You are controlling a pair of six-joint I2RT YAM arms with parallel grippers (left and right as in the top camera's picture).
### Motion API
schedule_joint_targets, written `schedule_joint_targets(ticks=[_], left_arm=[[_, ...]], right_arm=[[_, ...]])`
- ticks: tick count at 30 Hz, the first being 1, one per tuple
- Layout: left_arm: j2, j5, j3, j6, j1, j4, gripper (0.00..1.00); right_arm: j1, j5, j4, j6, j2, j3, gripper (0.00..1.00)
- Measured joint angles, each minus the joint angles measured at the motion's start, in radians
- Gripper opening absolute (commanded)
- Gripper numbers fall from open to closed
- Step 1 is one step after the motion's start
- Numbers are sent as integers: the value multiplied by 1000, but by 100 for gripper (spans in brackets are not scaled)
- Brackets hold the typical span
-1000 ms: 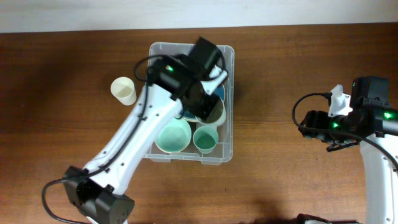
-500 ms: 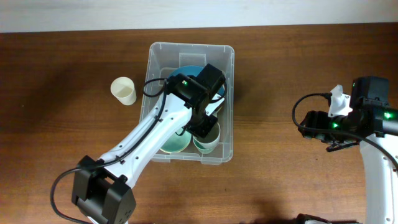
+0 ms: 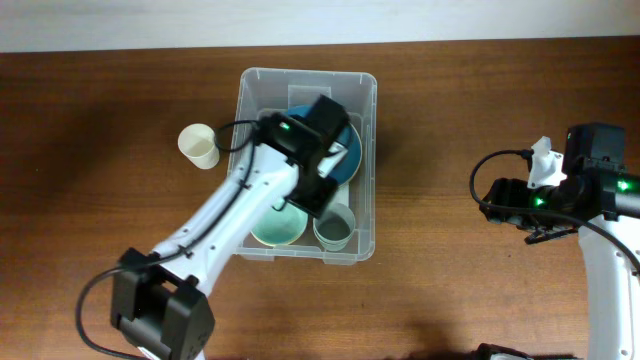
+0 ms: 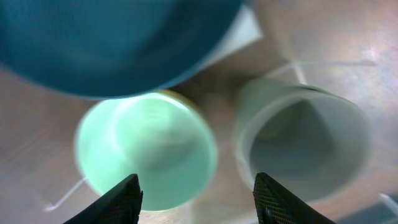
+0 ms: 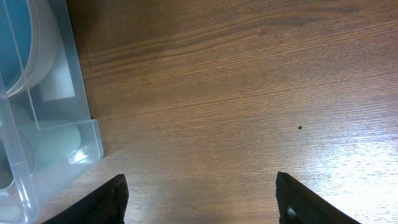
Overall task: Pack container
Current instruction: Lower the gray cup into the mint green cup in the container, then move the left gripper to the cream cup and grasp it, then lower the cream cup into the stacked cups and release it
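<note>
The container [image 3: 242,120], a clear plastic bin, stands at the middle of the table. Inside lie a blue bowl [image 3: 345,140], a mint bowl [image 3: 275,225] and a pale grey-green cup [image 3: 333,228]. My left gripper [image 3: 325,185] hangs inside the container above them. In the left wrist view it [image 4: 198,199] is open with nothing between its fingers, over the gap between the mint bowl [image 4: 146,152] and the pale cup [image 4: 305,146], with the blue bowl [image 4: 112,43] beyond. My right gripper [image 3: 503,205] stands open over bare wood to the right, empty [image 5: 202,199].
A cream cup [image 3: 200,146] stands upright on the table just left of the container. The wooden table [image 5: 249,93] stretches between the container's right wall [image 5: 37,124] and my right gripper. The left arm crosses over the container's front left part.
My left gripper's jaws have gone from shut to open inside the container, and the arm has shifted over it. The right arm has not moved.
</note>
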Motion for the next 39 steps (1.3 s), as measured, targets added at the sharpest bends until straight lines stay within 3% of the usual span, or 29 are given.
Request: schedule_joint_targets(ticks=[5,13,26,28,31,37,39], left_arm=[[-36,-28,33,-1,229,53,71],[-67,5,71,-89,644,291,70],[301,78,74,-114,686,357,71],[333,81,74,-114,686,353,60],[357,84,74,-121,686,351,25],[358,85,74,-127,686,348,1],[358,85,74,-127,686,341,1]], right_arm=[[0,0,0,1,0,0,72],[0,0,5,1,0,0,73],[0,0,5,1,0,0,73],[0,0,5,1,0,0,73],[0,0,5,2,0,0,76],[0,0,5,-3,0,0,76],[0,0,5,-2,0,0,76]])
